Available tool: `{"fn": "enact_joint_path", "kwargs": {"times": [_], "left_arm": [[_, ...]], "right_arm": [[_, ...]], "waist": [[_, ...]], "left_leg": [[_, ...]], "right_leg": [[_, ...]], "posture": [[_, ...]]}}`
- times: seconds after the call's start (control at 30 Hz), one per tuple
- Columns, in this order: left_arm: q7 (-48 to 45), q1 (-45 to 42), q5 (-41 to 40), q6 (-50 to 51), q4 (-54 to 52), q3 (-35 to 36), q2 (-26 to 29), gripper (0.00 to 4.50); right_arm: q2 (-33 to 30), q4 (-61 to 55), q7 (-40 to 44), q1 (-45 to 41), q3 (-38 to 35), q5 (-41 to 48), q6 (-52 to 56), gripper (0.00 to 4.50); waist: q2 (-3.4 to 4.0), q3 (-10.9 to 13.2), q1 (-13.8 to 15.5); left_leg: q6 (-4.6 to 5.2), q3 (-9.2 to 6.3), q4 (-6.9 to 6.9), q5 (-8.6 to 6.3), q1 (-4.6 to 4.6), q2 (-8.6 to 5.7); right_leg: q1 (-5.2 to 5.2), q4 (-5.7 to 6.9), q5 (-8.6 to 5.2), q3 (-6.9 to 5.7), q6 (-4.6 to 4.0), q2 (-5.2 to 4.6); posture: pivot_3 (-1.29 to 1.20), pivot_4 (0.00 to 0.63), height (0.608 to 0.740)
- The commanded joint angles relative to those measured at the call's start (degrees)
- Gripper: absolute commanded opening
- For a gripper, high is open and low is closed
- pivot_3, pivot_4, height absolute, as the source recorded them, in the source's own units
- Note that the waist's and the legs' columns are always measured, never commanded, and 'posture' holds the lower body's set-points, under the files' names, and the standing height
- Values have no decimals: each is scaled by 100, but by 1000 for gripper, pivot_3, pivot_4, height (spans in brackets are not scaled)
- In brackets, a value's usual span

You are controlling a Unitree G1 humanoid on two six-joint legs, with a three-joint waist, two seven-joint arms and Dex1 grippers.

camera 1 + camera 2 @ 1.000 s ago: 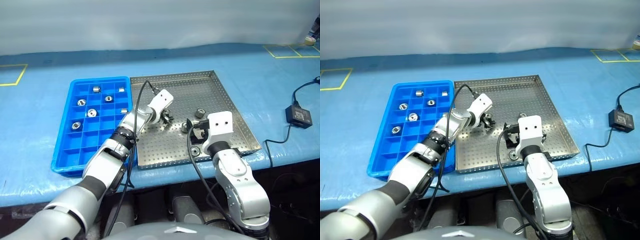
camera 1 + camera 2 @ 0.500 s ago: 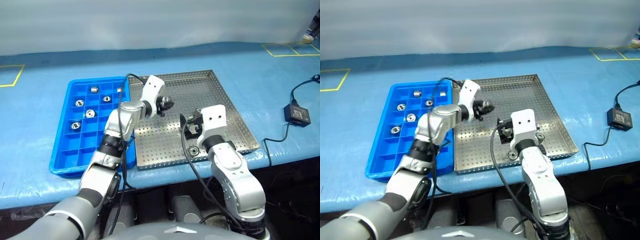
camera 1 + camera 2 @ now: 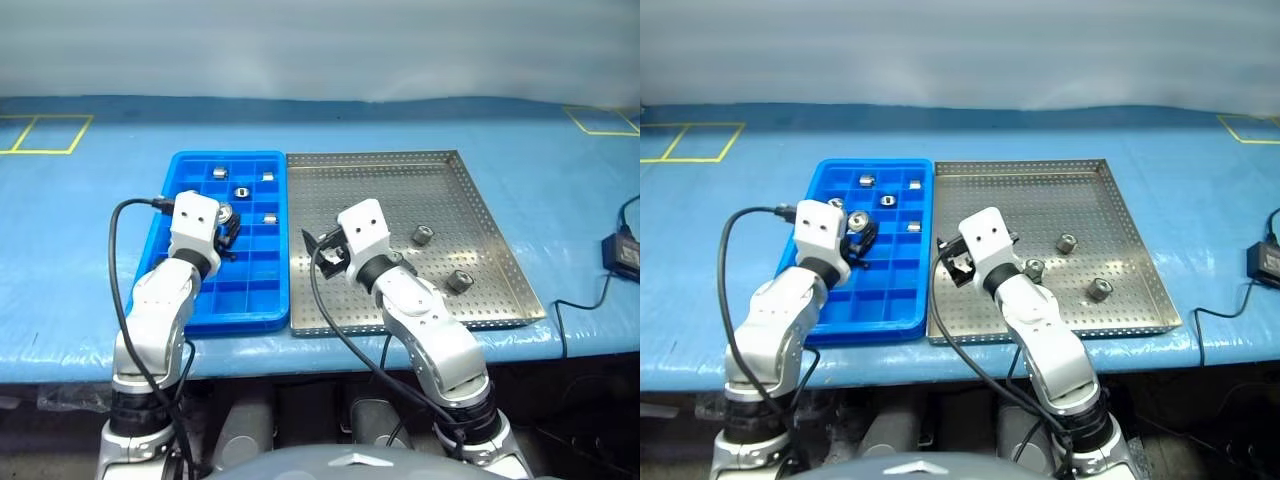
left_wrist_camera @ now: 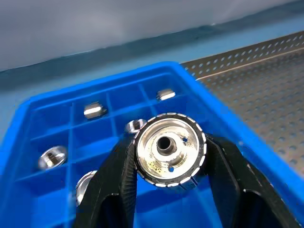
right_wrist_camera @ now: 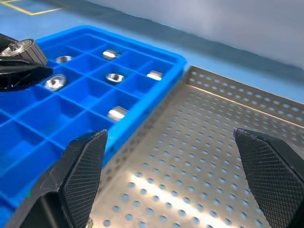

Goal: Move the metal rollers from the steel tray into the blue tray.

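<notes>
Roller (image 4: 169, 149): shiny ridged ring, pinched in left hand (image 4: 167, 187); gridded blue tray (image 3: 262, 300).

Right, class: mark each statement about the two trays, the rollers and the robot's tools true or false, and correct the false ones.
1. The left tool grips a roller. True.
2. That tool is over the steel tray. False: it is over the blue tray.
3. The right tool is open and holds nothing. True.
4. The steel tray holds no rollers. False: three show on it, one at.
5. The two trays lie side by side on the blue table cover. True.
</notes>
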Motion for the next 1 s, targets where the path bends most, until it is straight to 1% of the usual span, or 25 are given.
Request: {"fn": "enact_joint_path", "kwargs": {"times": [0.03, 0.2, 0.4, 0.57, 0.63, 0.7, 0.73, 0.83, 0.9, 1.0], "left_arm": [[156, 170, 32, 146, -470, -30, -31, 1820], [307, 297, 6, 233, -308, -27, -122, 1820], [374, 375, 48, 396, 19, -26, -88, 1820], [455, 440, 9, 606, 28, 49, -125, 1820], [395, 417, -84, 621, 3, 73, -133, 2563], [311, 325, -181, 570, -74, 34, -126, 3142], [255, 262, -244, 537, -130, 16, -131, 3518], [-115, -159, -701, 426, -391, -42, -191, 4465], [-344, -440, -975, 411, -422, -82, -186, 4465], [-1025, -1094, -1501, 409, -192, -294, -61, 4465]], "right_arm": [[-5, -35, 158, -121, 113, 29, -221, 4500], [13, -34, 199, -61, 132, 36, -249, 4500], [59, -124, 114, 66, 109, 6, -215, 4500], [86, -235, 14, 203, 29, -4, -180, 4500], [99, -258, -18, 239, -13, -2, -170, 4500], [99, -283, -37, 266, -59, 4, -160, 4500], [95, -299, -41, 275, -85, 9, -153, 4500], [38, -442, -60, 312, -305, 39, -81, 4500], [-27, -566, -67, 364, -497, 52, -22, 4500], [-244, -886, -153, 618, -1022, -6, 141, 4500]], "waist": [[-2, -1, 86], [-3, -1, 173], [-4, -2, 155], [-5, -4, 108], [-5, -5, 93], [-5, -5, 87], [-5, -5, 91], [-9, -5, 122], [-10, -6, 112], [-11, -7, 105]], "left_leg": [[0, 0, 1, 0, 0, -1], [0, -4, 4, 1, 0, 1], [0, -3, -3, 1, -2, 2], [0, -2, -3, 1, 2, 4], [0, -2, -3, 1, 7, 4], [-1, -2, -2, 1, 8, 4], [-1, -2, -2, 1, 8, 4], [-1, -4, 1, 1, -5, 3], [-1, -3, 2, 1, -6, 2], [-1, -4, 0, 1, -8, 1]], "right_leg": [[1, -1, 0, -2, 0, -2], [1, 0, 1, -12, -4, -5], [-3, 0, -1, -13, -10, -5], [-1, 1, -3, -14, -12, -5], [2, 1, -3, -15, -12, -6], [2, 1, -3, -15, -12, -7], [2, 1, -3, -16, -12, -7], [-4, 0, -2, -19, -12, -10], [-3, -2, -2, -20, -12, -10], [-3, -3, -2, -21, -12, -9]], "posture": [[126, 150, 740], [121, 150, 740], [80, 150, 740], [65, 150, 740], [64, 150, 740], [63, 150, 740], [63, 150, 740], [59, 150, 740], [32, 150, 740], [-15, 150, 740]]}}
